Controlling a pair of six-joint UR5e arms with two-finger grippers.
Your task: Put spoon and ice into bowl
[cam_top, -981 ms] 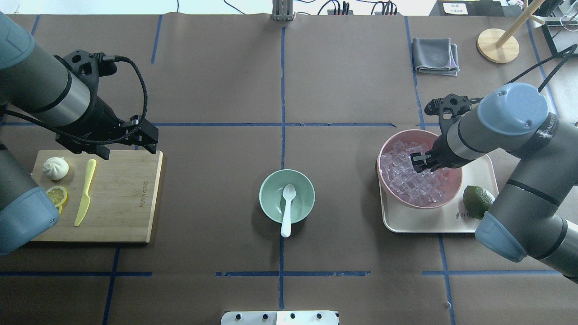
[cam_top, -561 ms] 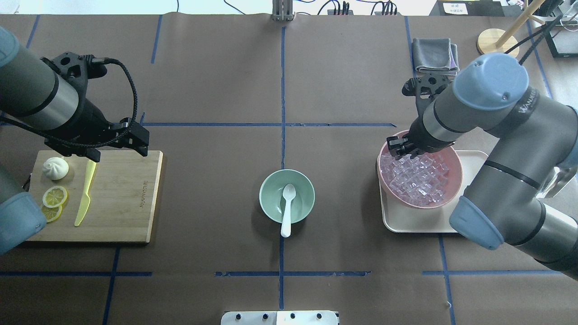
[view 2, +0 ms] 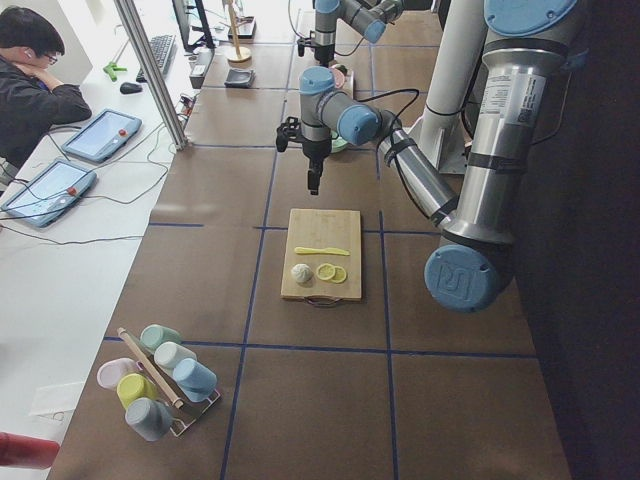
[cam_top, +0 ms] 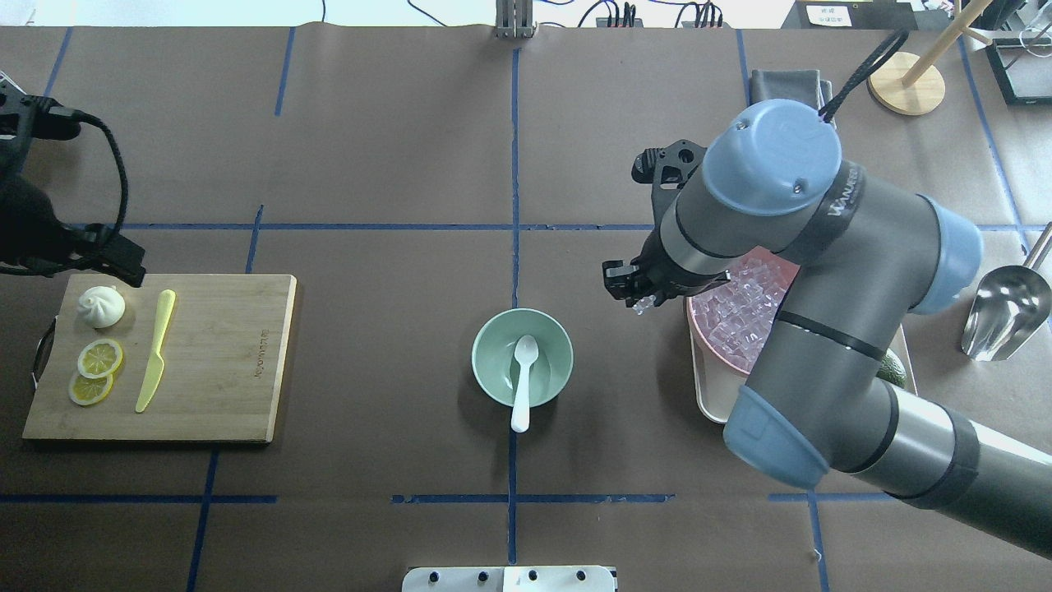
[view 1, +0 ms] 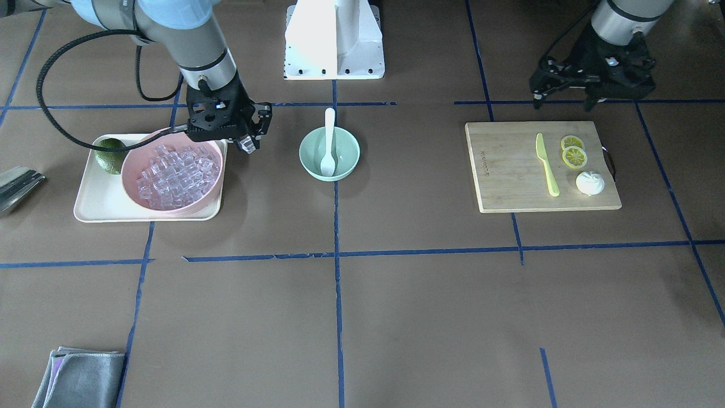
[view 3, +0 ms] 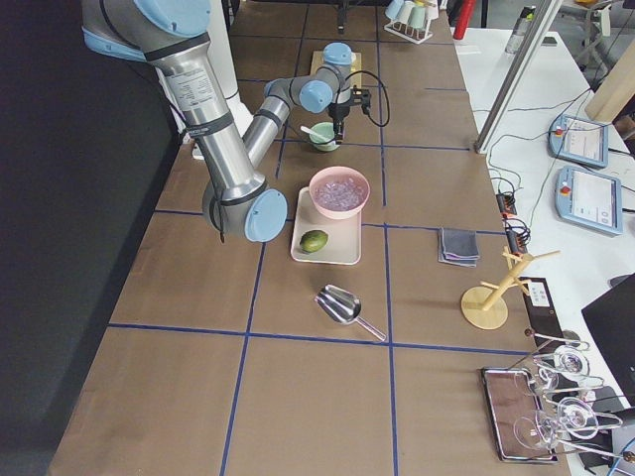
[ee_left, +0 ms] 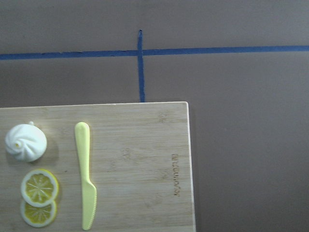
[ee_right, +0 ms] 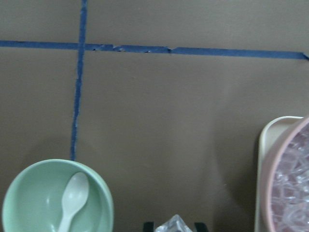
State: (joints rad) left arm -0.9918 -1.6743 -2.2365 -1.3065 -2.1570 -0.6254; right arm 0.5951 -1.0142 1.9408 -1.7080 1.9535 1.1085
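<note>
Spoon, small and white, lies with its oval scoop inside the mint-green bowl at the middle of the table, its slim handle resting over the rim on the robot's side and poking out past it. It is the one thing seen inside that bowl. To the robot's right of the bowl, apart from it and not over it, the right gripper points down with its two fingers closed on a single clear ice cube; the wrist camera shows the cube pinched between two dark fingertips. Farther from the bowl on that same side sits a wider pink bowl heaped with many more clear ice cubes, standing on a cream tray next to a green fruit. A shiny metal scoop lies beyond the tray, farther still from the bowl. Well apart on the bowl's other side, the robot's left, is a bamboo cutting board carrying a yellow-green plastic knife, two lemon slices and a white bun. The left gripper hangs above the table just off that board's edge nearest the robot, touching nothing; its fingers are wide apart.
</note>
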